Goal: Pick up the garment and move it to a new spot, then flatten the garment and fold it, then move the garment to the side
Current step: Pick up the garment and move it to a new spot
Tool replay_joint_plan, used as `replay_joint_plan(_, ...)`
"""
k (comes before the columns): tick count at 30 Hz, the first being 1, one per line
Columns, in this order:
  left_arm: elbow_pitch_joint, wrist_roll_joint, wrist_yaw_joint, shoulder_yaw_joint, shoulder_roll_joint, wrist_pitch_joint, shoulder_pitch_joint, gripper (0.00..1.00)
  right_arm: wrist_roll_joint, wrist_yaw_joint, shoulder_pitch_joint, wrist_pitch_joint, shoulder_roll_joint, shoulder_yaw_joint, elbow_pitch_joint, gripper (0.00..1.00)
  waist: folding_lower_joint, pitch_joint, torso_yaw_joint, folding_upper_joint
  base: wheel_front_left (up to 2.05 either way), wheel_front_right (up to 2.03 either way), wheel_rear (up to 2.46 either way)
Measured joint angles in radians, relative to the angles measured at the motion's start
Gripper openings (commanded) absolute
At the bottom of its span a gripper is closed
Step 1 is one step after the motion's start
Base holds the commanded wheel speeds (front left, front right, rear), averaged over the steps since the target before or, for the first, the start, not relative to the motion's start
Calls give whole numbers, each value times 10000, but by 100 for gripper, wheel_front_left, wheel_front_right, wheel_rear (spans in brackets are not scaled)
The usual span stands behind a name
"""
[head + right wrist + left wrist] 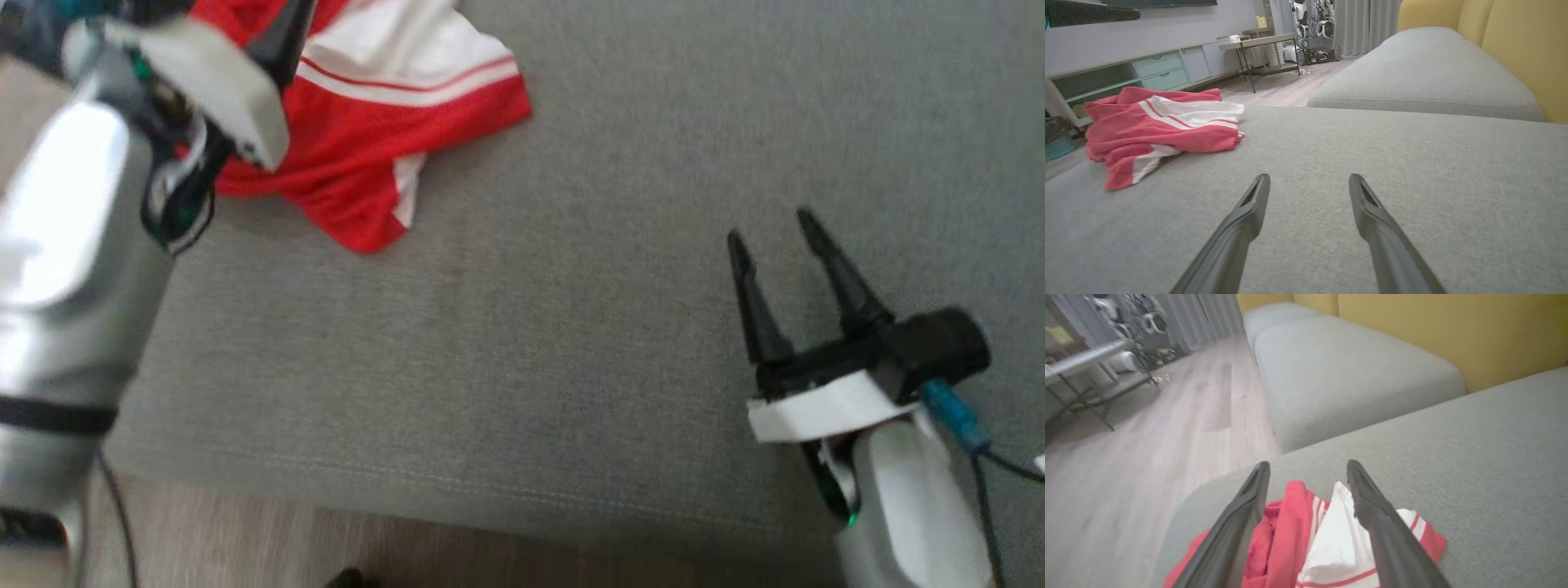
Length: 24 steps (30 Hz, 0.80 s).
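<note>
So here's where I'm at: the garment (367,147) is a red top with white panels and thin stripes, lying in a crumpled heap on the grey sofa cushion (571,343), over on my left side and close to the cushion's corner, where it drops to the wooden floor (1147,449). Nothing's flattened or folded yet, so I'd say I'm right at the pick-up step.

My left tool (1308,465) is right over the heap with both fingers spread wide, one on each side of the bunched middle. It has hold of nothing. I can't tell from my wrist camera whether the fingers are actually touching the cloth or just above it. Lining up on the highest bunch makes sense to me, since that's where a pinch should catch the most fabric.

My right tool (770,226) is also wide open and empty, sitting over bare cushion well away from the garment. My guess is it's parked there to keep out of the way – and that open stretch looks like the obvious new spot, with a lot more room to spread things out than the corner has.

Brands or writing: I can't read any. No logo, tag or print shows on the folds I can see, and the head view is pretty blurry anyway
</note>
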Motion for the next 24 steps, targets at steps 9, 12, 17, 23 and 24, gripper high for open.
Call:
replay_joint_plan(9,2173,-2698,-4,-2732,805,2190,-1931,100,-165,10,-694,-46,-58,-105,-416,100,0,1640,-709,0,0,0,0)
replay_joint_plan(12,2564,-3361,8,-3227,828,2644,-2244,100,-190,12,-926,-77,-27,-71,-612,100,0,1990,-933,0,0,0,0)
replay_joint_plan(17,2696,-4069,8,-3714,999,2675,-2782,100,-190,31,-1096,-138,77,-69,-731,100,-1,2234,-1160,0,0,0,0)
replay_joint_plan(23,2688,-3929,6,-5066,1394,188,-2883,0,-161,40,-1207,-155,148,-69,-420,100,0,1922,-1275,0,0,0,0)
replay_joint_plan(24,2690,-3929,6,-5162,1421,-207,-2884,0,-132,40,-1205,-146,150,-65,-330,100,0,1813,-1280,0,0,0,0)
